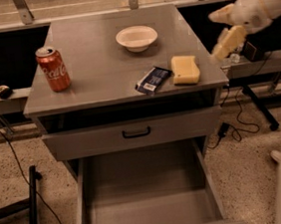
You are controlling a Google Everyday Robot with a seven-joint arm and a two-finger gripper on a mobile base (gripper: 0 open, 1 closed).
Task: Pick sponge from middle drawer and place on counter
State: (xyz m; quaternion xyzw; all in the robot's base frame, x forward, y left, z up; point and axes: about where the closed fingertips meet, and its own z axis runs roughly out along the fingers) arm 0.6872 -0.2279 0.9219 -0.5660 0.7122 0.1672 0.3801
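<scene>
The pale yellow sponge (185, 69) lies flat on the grey counter (96, 73), near its front right corner and beside a dark blue packet. My gripper (223, 29) hangs to the right of the counter's right edge, clear of the sponge, with its yellowish fingers (231, 41) spread and nothing between them. The middle drawer (150, 203) is pulled out below, and its grey floor is bare.
A red cola can (53, 68) stands at the counter's left. A white bowl (136, 37) sits at the back centre. The dark blue packet (153, 79) lies left of the sponge. A shut drawer front with a black handle (136, 133) sits above the pulled-out drawer. Cables lie on the floor at right.
</scene>
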